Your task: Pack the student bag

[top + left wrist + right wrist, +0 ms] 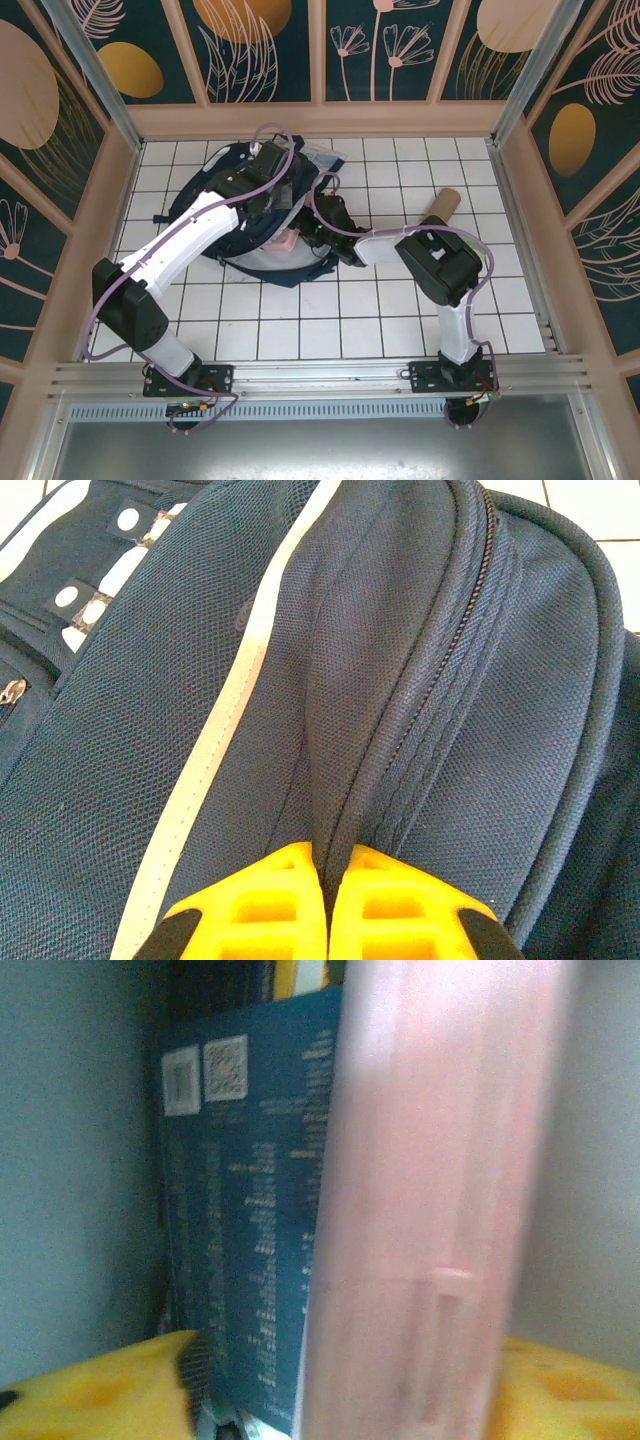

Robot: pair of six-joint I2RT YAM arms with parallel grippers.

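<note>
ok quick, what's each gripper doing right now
left gripper: closed, pinching a fold of the student bag
right gripper: open, a pink case between its jaws

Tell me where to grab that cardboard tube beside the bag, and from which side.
Grip the tube at mid-length, coming straight down with the fingers across its long axis. It lies flat and slanted on the tiles, both round sides exposed; its near end sits close to the right arm.

student bag (188, 192) | navy, white stripes | lying on table, far-left
</note>
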